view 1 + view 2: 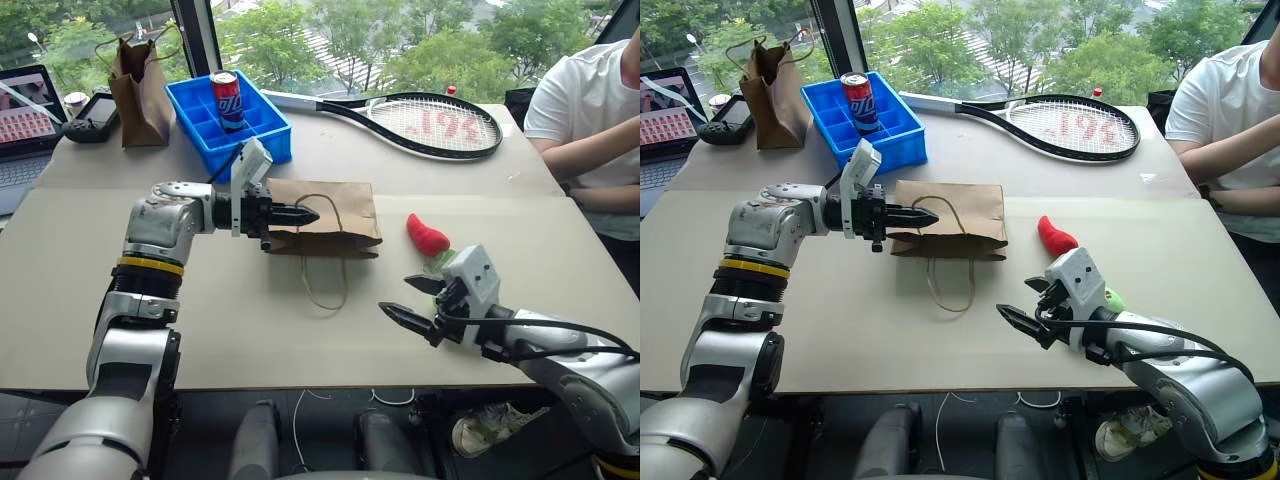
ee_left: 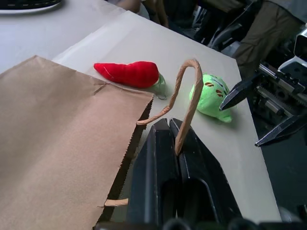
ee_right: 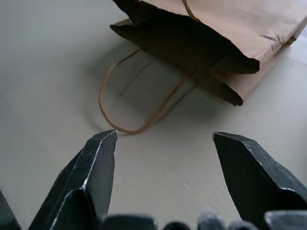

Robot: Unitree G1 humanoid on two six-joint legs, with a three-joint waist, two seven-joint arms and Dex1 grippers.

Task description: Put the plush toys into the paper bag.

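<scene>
The paper bag (image 1: pixel 340 205) lies flat on the table with its mouth slightly agape toward me. My left gripper (image 1: pixel 305 213) is shut on one cord handle (image 2: pixel 190 93) at the bag's mouth edge. The other handle (image 1: pixel 325 285) lies looped on the table. To the right of the bag are the plush toys: the red chili plush toy (image 1: pixel 427 234) and, just beside it, the green plush toy (image 2: pixel 211 95). My right gripper (image 1: pixel 400 298) hovers low in front of the toys, open, with nothing between its fingers, pointing toward the bag's mouth (image 3: pixel 182 43).
A darker brown paper bag (image 1: pixel 140 85) stands at the back left beside a laptop (image 1: pixel 25 115) and a black device (image 1: pixel 92 118). A blue bin (image 1: pixel 255 130) holds a soda can (image 1: pixel 227 98). A tennis racket (image 1: pixel 430 122) lies behind. A person (image 1: pixel 590 110) sits at the right.
</scene>
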